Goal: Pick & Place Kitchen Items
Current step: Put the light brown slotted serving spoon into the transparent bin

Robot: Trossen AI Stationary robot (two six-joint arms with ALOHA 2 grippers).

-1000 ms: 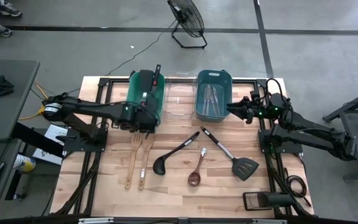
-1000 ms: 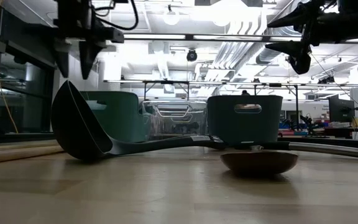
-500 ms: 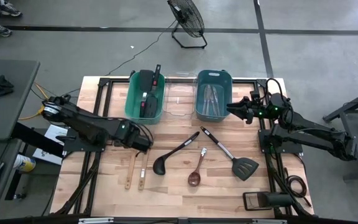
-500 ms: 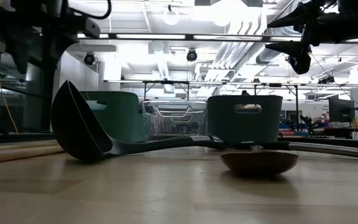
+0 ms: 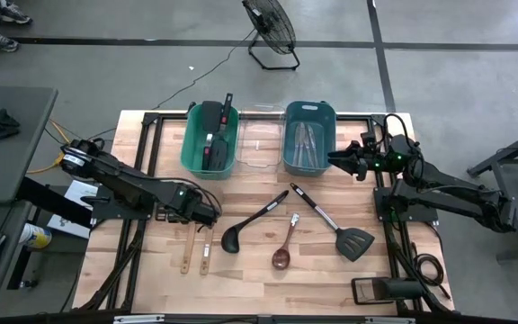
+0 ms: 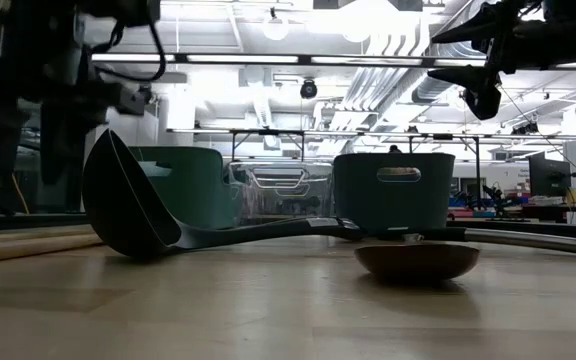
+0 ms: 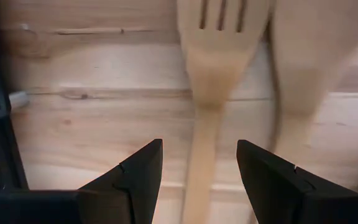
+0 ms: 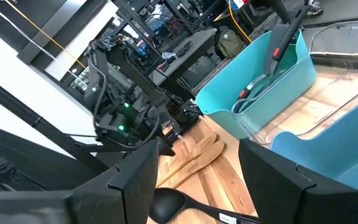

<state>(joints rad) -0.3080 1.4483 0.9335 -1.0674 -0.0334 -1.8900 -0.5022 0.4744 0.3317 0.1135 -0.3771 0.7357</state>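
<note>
My left gripper (image 5: 201,214) is open low over the heads of two wooden utensils, whose handles (image 5: 187,247) run toward the near edge. In the left wrist view its fingers (image 7: 197,180) stand on either side of the slotted wooden spatula's neck (image 7: 202,118), with a wooden spoon (image 7: 303,62) beside it. Both lie flat on the table. My right gripper (image 5: 335,162) is open and empty, raised beside the blue bin (image 5: 307,166). A black ladle (image 5: 252,223), a dark-bowled wooden spoon (image 5: 284,248) and a black slotted spatula (image 5: 338,227) lie on the table.
A green bin (image 5: 189,148) holds black and red-handled utensils, a clear bin (image 5: 261,144) stands in the middle, and the blue bin holds silver cutlery. All three stand along the far edge. The near half of the wooden table (image 5: 259,288) has utensils lying on it.
My left gripper has gone from over the green bin's near end toward the table's near edge and down, and now hangs low over the wooden utensils' heads. The utensils on the table have stayed in place.
</note>
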